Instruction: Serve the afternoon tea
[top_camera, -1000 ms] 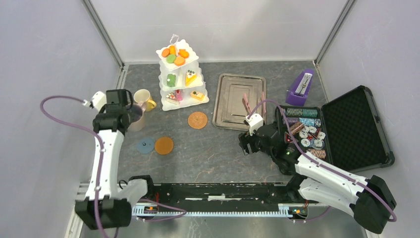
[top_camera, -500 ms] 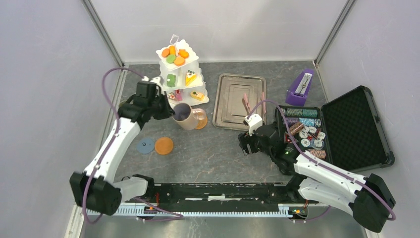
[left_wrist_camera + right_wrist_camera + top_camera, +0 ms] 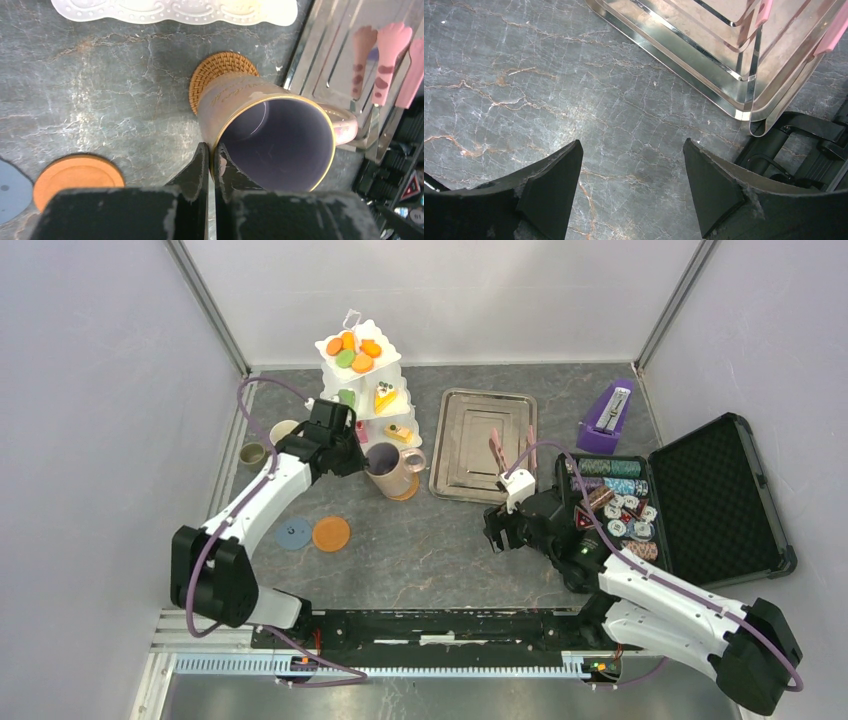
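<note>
Left gripper pinches the rim of a tilted beige-lilac ceramic mug over a round woven brown coaster; levelling and release likely come next. Right gripper hangs open, empty.

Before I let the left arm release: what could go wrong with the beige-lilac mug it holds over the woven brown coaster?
1. The left gripper pinches only one spot on the rim of the beige-lilac mug, which looks tilted from above; it may slip or tip on release.
2. The mug seems off-centre over the round woven brown coaster, its handle close to the silver metal tray; it could land askew or knock the tray.
</note>
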`<control>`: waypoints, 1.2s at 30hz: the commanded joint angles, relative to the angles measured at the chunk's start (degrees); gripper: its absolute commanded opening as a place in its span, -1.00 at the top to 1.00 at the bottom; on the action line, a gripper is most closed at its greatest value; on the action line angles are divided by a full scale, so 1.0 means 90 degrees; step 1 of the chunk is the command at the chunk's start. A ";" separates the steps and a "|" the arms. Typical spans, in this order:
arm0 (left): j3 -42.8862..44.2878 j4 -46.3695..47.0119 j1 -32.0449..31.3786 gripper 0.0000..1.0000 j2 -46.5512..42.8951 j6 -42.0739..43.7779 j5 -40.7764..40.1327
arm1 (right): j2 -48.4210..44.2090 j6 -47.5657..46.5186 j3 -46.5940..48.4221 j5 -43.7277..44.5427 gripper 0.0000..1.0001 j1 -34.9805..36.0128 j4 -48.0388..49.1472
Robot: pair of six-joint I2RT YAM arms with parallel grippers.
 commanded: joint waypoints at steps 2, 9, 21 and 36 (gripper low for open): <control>0.0562 0.0763 -0.0218 0.95 0.0436 -0.0888 -0.0280 | -0.0091 0.0065 0.0147 0.0118 -0.62 -0.0014 0.0001; 0.0927 0.0545 -0.0689 0.95 0.0693 -0.0722 -0.1208 | -0.0071 0.0104 0.0118 0.0128 -0.62 -0.0018 0.0032; 0.1061 0.0359 -0.0861 0.95 0.0892 -0.0447 -0.1492 | -0.0053 0.0086 0.0079 0.0153 -0.62 -0.0011 0.0040; 0.1400 -0.0140 -0.0912 0.09 0.0922 -0.0213 -0.1435 | -0.0108 0.0111 0.0059 0.0146 -0.62 -0.0013 0.0015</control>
